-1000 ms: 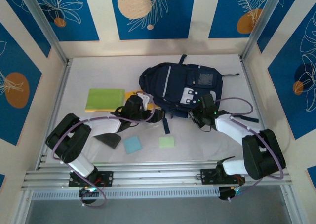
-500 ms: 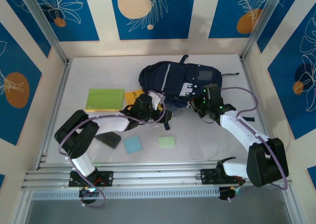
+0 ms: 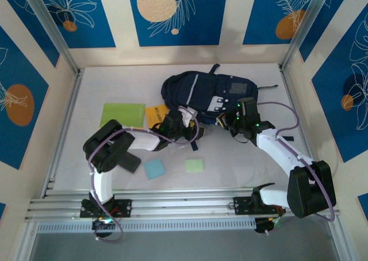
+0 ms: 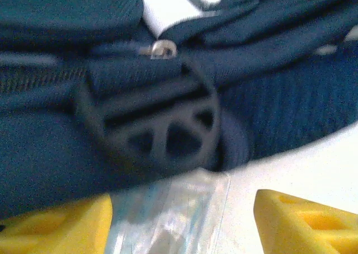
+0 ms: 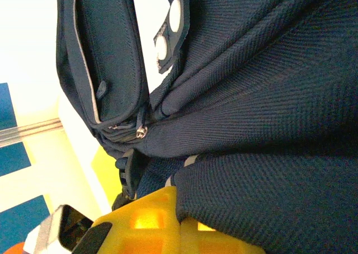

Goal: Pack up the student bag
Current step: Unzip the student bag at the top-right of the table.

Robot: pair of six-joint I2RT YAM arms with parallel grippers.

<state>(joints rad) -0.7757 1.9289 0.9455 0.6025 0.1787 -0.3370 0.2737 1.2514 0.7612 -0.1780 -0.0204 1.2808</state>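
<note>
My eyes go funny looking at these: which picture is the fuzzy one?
Left wrist view: fuzzy, the student bag and its black buckle smeared. Right wrist view: sharp weave, glaring white at the left. Top view: clear, evenly lit.

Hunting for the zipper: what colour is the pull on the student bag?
Silver zipper pull on the navy student bag; right wrist view shows it best.
</note>
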